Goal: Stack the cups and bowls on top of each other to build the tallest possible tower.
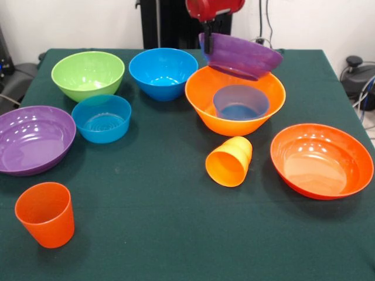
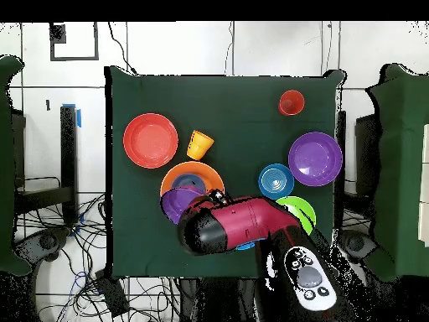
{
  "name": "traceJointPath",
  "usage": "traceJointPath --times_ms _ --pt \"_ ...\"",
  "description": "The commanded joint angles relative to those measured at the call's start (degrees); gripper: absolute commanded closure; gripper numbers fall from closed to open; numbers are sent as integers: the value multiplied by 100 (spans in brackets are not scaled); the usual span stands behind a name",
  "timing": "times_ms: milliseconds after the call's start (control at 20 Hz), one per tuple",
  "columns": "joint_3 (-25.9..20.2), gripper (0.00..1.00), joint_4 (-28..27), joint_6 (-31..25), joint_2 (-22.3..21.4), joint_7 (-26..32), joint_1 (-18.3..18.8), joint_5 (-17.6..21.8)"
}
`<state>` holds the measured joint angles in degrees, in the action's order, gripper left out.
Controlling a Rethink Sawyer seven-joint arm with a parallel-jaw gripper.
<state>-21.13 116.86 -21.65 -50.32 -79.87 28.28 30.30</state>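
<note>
Fingers (image 1: 207, 42) grasp the rim of a glossy, shallow purple bowl (image 1: 240, 55), tilted above the large round orange bowl (image 1: 202, 99) on the desk (image 1: 158, 228).

In the overhead view the red and black arm (image 2: 243, 225) covers the glossy medium blue plastic bowl (image 2: 245, 246) and part of the lime green bowl (image 2: 299, 210). The front view's top edge crops the arm; jaws unclear.

1. Your arm (image 1: 214, 8) enters from the top edge in the front view, only its red end housing showing.
2. Your tool (image 1: 207, 42) hangs below it as a dark finger clamped on the rim of a tilted purple bowl (image 1: 243, 55), held aloft.
3. From overhead, the red and black arm (image 2: 239, 225) reaches across the tabletop's near edge.
</note>
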Motion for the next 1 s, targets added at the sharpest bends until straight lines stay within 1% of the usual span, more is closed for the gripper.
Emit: traceJointPath --times_ms 50,200,400,750,1000 --pt "308 100 -151 388 638 -731 -273 406" --pt "423 100 -192 495 719 -752 -365 421" --pt "453 100 -212 459 706 -685 -392 318" --pt "490 100 -264 464 746 -656 -429 249" --pt "513 100 -264 543 757 -763 -431 133"
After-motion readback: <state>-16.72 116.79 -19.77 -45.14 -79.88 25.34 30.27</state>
